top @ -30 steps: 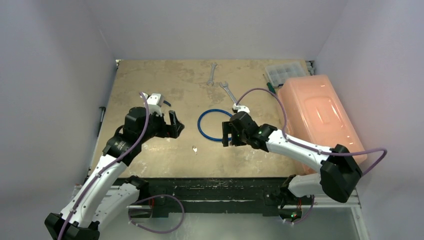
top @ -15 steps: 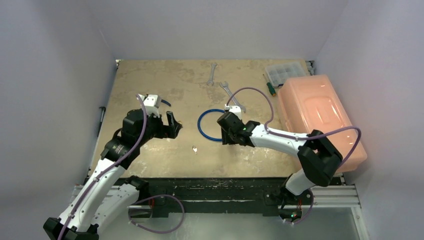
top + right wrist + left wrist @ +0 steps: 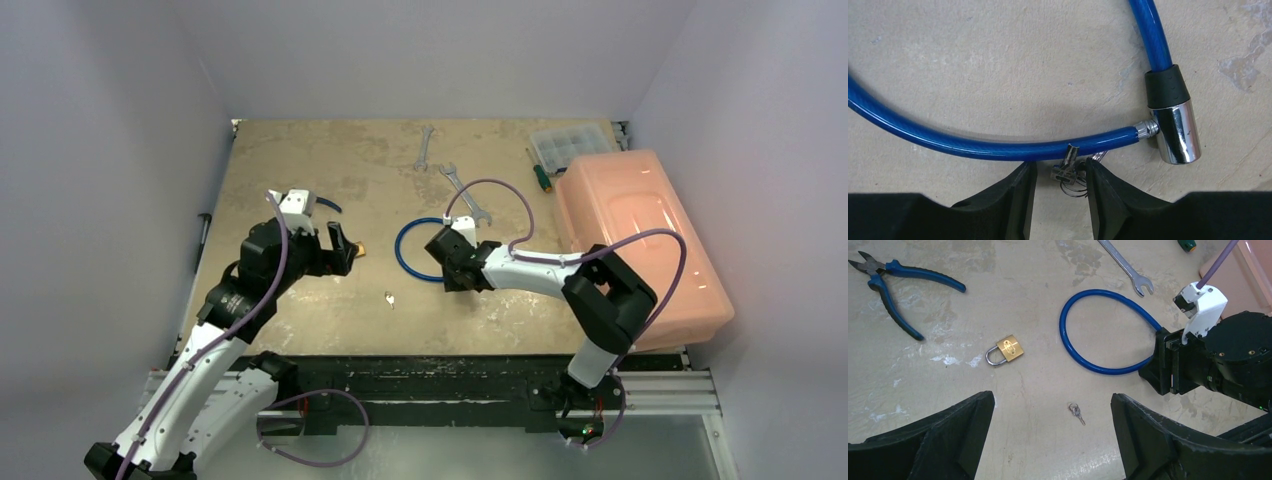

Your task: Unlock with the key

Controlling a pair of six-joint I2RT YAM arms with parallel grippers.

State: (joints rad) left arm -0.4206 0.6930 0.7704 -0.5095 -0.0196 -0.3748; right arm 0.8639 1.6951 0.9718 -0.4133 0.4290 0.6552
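The key (image 3: 1077,412), tiny and silvery on a small ring, lies flat on the table; in the top view (image 3: 389,297) it is between the two arms. The small brass padlock (image 3: 1005,350) lies shut to the left of it, and part of it shows in the top view (image 3: 358,250). My left gripper (image 3: 1053,440) is open and empty, hovering to the left of the key with the padlock just ahead; it also shows in the top view (image 3: 345,252). My right gripper (image 3: 1058,192) is low at a blue cable lock (image 3: 973,145). Its jaws stand narrowly apart around a separate wire ring with a flat metal piece (image 3: 1068,172).
The blue cable loop (image 3: 418,250) ends in a chrome cylinder (image 3: 1175,132). Blue-handled pliers (image 3: 893,285) lie far left. Two wrenches (image 3: 425,148) (image 3: 462,190) lie at the back. An orange lidded box (image 3: 640,230), a clear organiser (image 3: 570,142) and a screwdriver (image 3: 540,175) stand right.
My right arm has lowered its gripper at the cable loop. My left gripper has drawn back a little to the left, uncovering the padlock.
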